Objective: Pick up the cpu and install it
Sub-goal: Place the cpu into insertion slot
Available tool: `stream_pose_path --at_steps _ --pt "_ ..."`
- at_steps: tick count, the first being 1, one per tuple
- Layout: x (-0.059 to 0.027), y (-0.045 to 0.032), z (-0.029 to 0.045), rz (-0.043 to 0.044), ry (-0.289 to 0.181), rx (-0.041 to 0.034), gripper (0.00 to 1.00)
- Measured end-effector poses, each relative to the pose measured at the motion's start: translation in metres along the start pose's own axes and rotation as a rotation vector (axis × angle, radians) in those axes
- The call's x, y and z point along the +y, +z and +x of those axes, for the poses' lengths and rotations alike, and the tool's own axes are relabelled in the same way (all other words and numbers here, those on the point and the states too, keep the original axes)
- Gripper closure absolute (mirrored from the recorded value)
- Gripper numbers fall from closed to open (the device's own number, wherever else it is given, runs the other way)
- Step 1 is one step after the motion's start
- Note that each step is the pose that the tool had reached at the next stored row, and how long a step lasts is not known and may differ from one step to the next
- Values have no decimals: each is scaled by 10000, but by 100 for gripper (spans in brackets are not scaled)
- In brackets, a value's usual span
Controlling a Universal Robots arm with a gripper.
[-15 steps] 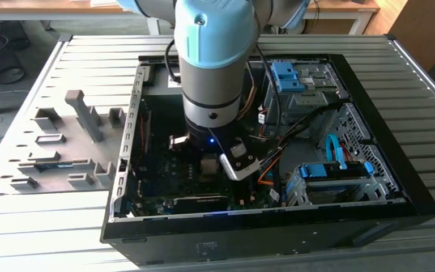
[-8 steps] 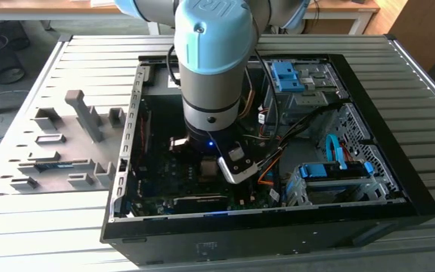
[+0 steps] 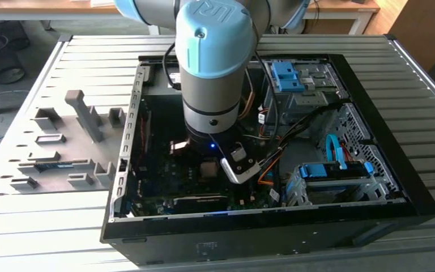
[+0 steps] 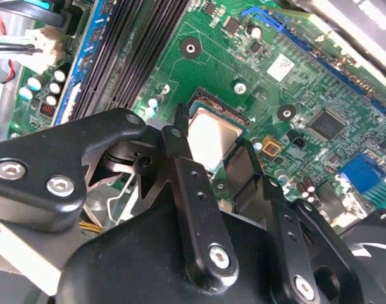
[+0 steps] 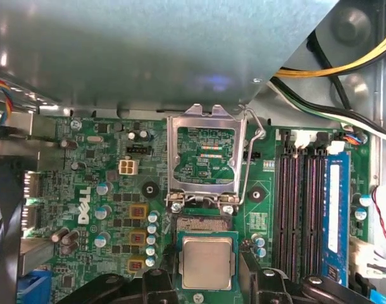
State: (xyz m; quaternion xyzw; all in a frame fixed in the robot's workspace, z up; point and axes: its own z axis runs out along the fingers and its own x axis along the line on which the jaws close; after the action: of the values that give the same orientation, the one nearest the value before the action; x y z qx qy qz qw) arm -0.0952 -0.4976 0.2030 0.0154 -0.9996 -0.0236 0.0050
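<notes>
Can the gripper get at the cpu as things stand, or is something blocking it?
Likely yes: the socket's retention frame stands flipped open, and the gripper hangs right at the cpu with nothing between them.

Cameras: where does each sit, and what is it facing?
Exterior view: off the arm, high up, looking down into the open computer case; the arm reaches in.
First wrist view: riding the arm, facing the motherboard squarely; the gripper shows.
Second wrist view: riding the arm, slanted past the gripper.
Both wrist views share the cpu.
</notes>
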Motion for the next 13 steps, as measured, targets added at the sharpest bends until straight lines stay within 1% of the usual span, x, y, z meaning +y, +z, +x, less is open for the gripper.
stream_pose_path --at_steps 6,13 --pt "-3 67 5 0 20 -1 53" --pt "-5 107 19 1 90 -3 53"
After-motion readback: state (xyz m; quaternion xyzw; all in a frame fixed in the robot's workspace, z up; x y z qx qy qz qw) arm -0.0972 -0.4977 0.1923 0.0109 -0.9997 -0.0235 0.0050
